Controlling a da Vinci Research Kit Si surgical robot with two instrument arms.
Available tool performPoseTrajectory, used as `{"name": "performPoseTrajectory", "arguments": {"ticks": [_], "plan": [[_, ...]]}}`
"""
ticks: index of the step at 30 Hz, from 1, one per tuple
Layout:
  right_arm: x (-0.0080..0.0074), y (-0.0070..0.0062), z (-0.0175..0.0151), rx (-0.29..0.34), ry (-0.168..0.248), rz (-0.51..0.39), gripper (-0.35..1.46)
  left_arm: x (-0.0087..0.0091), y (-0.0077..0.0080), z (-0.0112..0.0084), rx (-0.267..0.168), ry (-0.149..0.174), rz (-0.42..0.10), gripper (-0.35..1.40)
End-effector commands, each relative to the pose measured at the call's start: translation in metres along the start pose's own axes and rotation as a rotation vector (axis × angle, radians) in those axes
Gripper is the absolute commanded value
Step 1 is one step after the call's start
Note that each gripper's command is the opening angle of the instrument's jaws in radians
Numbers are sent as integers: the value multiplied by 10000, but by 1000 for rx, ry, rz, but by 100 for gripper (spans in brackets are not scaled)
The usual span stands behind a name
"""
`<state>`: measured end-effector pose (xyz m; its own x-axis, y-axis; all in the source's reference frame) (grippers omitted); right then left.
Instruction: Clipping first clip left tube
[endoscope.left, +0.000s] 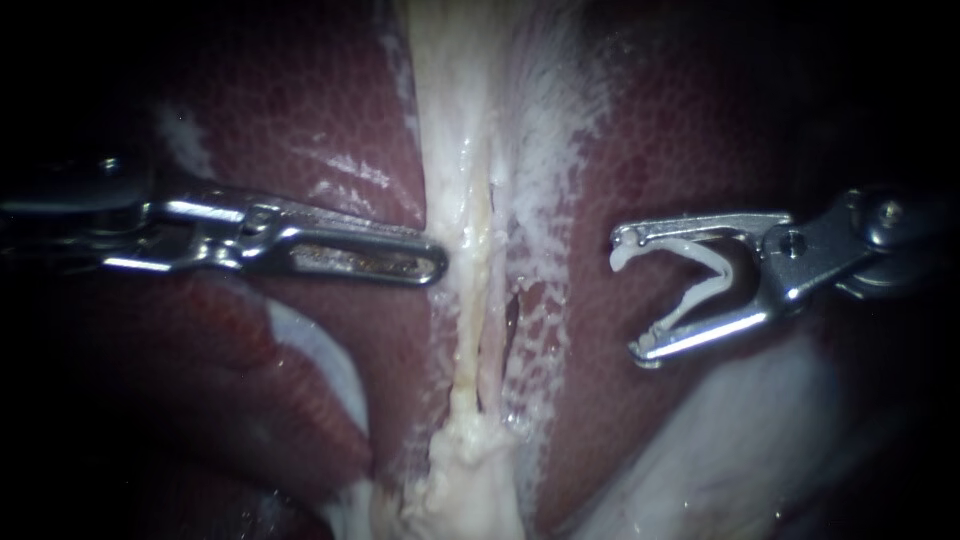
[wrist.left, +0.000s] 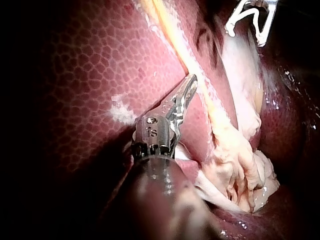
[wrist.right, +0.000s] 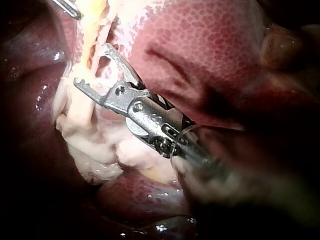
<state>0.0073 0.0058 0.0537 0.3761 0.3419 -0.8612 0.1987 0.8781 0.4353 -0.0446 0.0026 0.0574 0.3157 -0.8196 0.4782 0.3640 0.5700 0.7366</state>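
Endoscope view: the left instrument (endoscope.left: 437, 266) comes in level across the dark red liver (endoscope.left: 300, 110). Its jaws lie together with nothing between them, and their tip rests at the edge of the pale band of tissue that runs down the middle. A thin yellowish tube (endoscope.left: 478, 240) lies within that band. A second strand seems to run just beside it, but I cannot say which is the left tube. The right instrument (endoscope.left: 628, 298) stands apart from the band on its other side. Its jaws are spread wide and carry a white clip (endoscope.left: 712, 272), which is seated against both of them with its mouth facing the tube. The clip touches no tissue. Lower down, the band ends in a lumpy white mass (endoscope.left: 465, 470).

Left wrist view: the left instrument's closed jaws (wrist.left: 189, 85) lie on the liver (wrist.left: 85, 75) with their tip just beside the yellow tube (wrist.left: 175, 40). Well ahead of them, across the tube, are the right instrument's spread jaws (wrist.left: 245, 36).

Right wrist view: the right instrument (wrist.right: 92, 65) holds its jaws open around the clip. They are close to the pale strands, though whether they touch cannot be told. The left instrument's tip (wrist.right: 67, 7) shows beyond the strands.
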Motion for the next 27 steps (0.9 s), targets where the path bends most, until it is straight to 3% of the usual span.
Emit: {"name": "performPoseTrajectory", "arguments": {"ticks": [1, 14, 19, 27], "plan": [[0, 0, 0, 0, 0, 0, 60, 0, 0, 0, 0, 0, 0, -33], [-1, -1, 3, -1, -1, -1, 60, -3, -2, -5, 3, 1, -1, -33], [-9, -5, 14, 4, -2, -9, 60, -14, -14, -24, 15, 4, -8, -33], [-28, -14, 51, 37, -2, 81, 60, -35, -30, -61, 6, -10, -21, -33]]}}
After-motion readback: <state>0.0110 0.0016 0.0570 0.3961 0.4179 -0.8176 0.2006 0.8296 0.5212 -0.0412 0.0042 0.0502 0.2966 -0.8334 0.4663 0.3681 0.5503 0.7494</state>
